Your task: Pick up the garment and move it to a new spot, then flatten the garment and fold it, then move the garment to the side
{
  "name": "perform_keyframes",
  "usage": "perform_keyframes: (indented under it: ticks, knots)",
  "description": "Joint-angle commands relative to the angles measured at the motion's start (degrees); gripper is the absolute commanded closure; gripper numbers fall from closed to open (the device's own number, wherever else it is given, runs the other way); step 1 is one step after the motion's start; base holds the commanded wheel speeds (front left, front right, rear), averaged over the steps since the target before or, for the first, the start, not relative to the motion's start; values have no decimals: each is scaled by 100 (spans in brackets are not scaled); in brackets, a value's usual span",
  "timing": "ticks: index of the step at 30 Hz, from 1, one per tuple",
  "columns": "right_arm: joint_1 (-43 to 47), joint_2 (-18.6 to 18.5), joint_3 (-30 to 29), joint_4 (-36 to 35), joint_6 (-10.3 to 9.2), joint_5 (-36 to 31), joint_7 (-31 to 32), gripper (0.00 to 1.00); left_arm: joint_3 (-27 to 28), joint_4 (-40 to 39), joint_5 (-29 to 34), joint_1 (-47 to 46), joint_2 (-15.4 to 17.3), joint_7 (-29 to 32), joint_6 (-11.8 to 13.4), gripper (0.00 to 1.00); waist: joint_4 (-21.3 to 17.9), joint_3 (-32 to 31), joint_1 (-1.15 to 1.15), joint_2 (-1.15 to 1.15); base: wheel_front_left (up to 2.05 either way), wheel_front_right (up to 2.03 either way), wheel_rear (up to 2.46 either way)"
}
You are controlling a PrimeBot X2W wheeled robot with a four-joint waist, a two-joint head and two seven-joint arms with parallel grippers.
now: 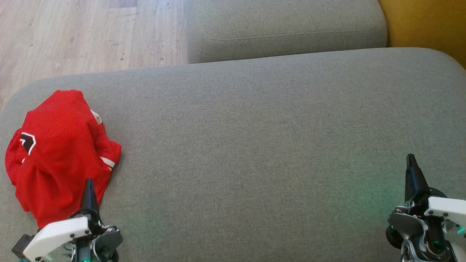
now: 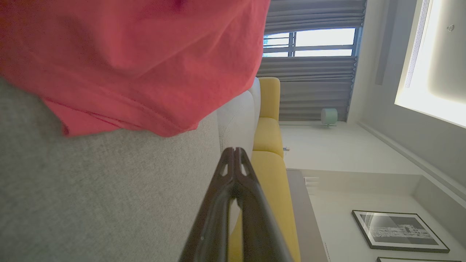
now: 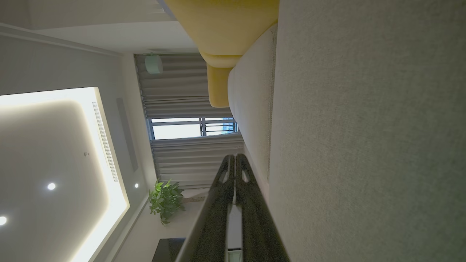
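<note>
A crumpled red garment (image 1: pixel 58 153) with white trim and a dark printed patch lies in a heap at the left end of the grey cushion (image 1: pixel 255 145). My left gripper (image 1: pixel 89 183) sits at the lower left, shut and holding nothing, its tip just at the heap's near edge. In the left wrist view the garment (image 2: pixel 127 62) fills the upper left, above and left of the closed fingertips (image 2: pixel 235 153). At the lower right my right gripper (image 1: pixel 411 160) is shut with nothing in it, hovering over bare cushion far from the garment. Its fingers (image 3: pixel 233 163) press together in the right wrist view.
A second grey cushion (image 1: pixel 287 29) lies beyond the main one. Wood floor (image 1: pixel 87 32) runs past the far left edge. A yellow seat (image 1: pixel 429 25) borders the far right. Bare cushion stretches between the two grippers.
</note>
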Motion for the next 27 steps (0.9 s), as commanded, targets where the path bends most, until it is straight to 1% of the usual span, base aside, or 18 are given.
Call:
perform_keyframes:
  ticks: [1,11,12,15,27]
  knots:
    - [-300,-22,121,-217,45,-15,31,100,200,-166,-30,-297,34,22,-39,100,0,0,0,0,0,0,0]
    - [-300,-22,121,-217,45,-15,31,100,200,-166,-30,-297,34,22,-39,100,0,0,0,0,0,0,0]
    - [-1,0,1,-1,0,0,-1,0,0,-1,0,-1,0,-1,0,0,0,0,0,0,0,0,0]
    - [114,16,12,253,-1,0,-1,0,-32,247,2,106,-12,-1,4,0,0,0,0,0,0,0,0]
    - [115,13,121,116,3,-201,-204,0,-1,87,72,155,-8,-205,0,0,-6,-4,0,0,0,0,0]
